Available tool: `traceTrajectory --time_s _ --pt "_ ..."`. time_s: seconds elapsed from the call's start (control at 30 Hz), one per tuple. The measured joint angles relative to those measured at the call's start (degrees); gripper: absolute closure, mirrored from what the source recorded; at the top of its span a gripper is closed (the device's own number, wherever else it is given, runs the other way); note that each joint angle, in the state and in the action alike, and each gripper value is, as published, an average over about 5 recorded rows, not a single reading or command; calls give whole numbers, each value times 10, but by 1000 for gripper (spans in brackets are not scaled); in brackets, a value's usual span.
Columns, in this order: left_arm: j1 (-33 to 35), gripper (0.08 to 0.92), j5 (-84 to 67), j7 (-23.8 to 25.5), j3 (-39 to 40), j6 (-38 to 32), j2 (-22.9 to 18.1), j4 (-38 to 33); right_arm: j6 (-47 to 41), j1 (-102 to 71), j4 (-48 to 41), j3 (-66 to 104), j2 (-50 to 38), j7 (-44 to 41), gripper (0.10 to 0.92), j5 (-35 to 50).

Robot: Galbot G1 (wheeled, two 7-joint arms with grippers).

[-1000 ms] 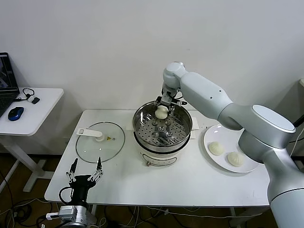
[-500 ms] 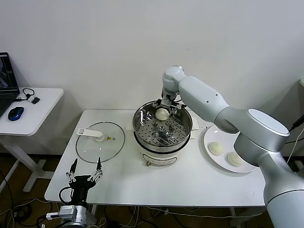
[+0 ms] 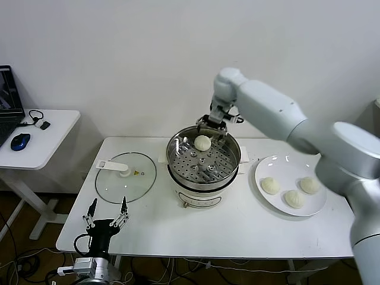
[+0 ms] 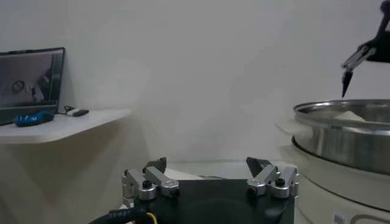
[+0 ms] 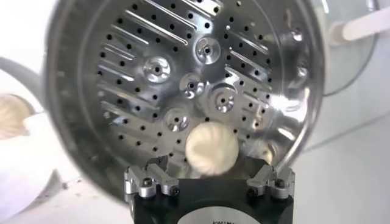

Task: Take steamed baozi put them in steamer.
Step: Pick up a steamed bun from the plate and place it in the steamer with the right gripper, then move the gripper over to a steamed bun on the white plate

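right gripper (image 3: 212,123) spread wide, empty, above shiny round steel steamer (image 3: 231,163) | pleated creamy-white bun (image 3: 202,142) sits near far wall | risk: next bun lands on it

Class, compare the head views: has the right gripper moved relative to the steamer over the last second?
Yes. The right gripper has lifted up and back from the steamer, leaving the baozi on the tray.

Laptop (image 3: 7,98) cut by head view's left edge; steamer (image 4: 344,137) cut by left wrist view's edge; plate bun (image 5: 11,115) cut off in right wrist view
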Motion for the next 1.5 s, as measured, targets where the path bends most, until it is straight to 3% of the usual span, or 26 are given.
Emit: traceTrajectory --time_s 0.27,0.6,0.97,1.5 --pt "2 177 3 -1 6 1 0 -5 -94 63 23 -80 -88 -22 203 131" --pt "6 177 9 -10 11 -1 -2 -7 -206 58 53 -131 -210 -24 203 213" --pt "1 177 11 -26 12 3 -1 -17 -281 -5 73 -151 -285 11 203 240" --pt "7 177 5 -32 3 4 0 -15 -309 -131 58 -88 -256 75 203 208"
